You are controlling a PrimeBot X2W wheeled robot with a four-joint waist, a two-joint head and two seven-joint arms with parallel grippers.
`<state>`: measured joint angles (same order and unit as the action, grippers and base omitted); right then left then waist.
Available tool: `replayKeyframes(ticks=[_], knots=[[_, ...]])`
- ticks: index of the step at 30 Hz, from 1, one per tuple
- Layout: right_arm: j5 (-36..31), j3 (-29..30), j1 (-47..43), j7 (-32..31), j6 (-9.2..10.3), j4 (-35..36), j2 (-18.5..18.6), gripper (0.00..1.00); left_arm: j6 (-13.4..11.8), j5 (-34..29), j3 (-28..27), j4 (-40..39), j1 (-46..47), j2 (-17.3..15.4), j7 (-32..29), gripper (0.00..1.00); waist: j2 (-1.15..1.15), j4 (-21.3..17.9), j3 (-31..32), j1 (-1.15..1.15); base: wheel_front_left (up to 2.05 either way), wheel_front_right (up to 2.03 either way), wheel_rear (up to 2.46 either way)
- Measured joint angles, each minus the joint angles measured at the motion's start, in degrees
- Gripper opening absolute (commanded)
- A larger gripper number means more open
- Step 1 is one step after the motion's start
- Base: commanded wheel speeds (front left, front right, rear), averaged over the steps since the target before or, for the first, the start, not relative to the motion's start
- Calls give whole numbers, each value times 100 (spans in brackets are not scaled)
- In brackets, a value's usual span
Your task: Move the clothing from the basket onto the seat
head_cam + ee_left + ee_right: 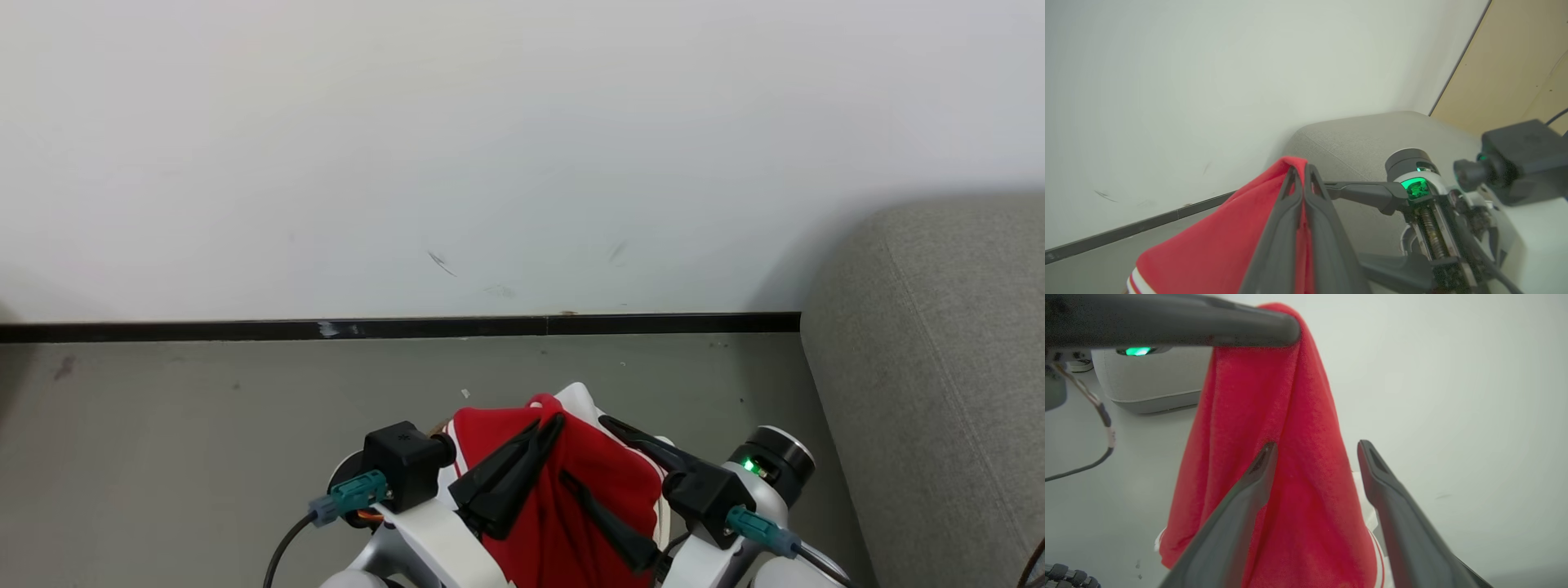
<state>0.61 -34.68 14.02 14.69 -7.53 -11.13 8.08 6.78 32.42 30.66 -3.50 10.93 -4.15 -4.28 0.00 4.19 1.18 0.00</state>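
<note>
While your left gripper (549, 426) pinches the red garment (604, 498) aloft at 6 o'clock, right gripper (584, 449) gaping beside it, you're mid-handover; close the right gripper on the garment, then open the left

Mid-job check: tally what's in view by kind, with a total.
Red fabric garment with white trim: 1
Grey fabric-upholstered sofa: 1
Grippers: 2 (left gripper, jaws shut on the garment; right gripper, jaws open)
Total: 4

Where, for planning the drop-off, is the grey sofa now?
The large grey fabric sofa is at the head view's right edge, by the white wall, right of the soft red garment.
</note>
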Motion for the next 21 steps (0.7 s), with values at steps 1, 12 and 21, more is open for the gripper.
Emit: replayKeyframes(ticks=[1, 12, 21], knots=[[9, -51, -2, 0, 0, -10, 20, 100, 0, 34, 40, -51, -10, 0, -31, 0, 0, 16, 19, 0, 0, 0, 0], [369, -401, -176, 0, 0, -182, 73, 13, 1, 347, 303, -569, -152, 3, -350, 0, 0, 120, 134, 0, 0, 0, 0], [717, -252, -214, -1, 0, -116, 10, 0, -15, 353, 225, -788, -300, -94, -457, 29, 0, 76, 125, 0, 0, 0, 0]])
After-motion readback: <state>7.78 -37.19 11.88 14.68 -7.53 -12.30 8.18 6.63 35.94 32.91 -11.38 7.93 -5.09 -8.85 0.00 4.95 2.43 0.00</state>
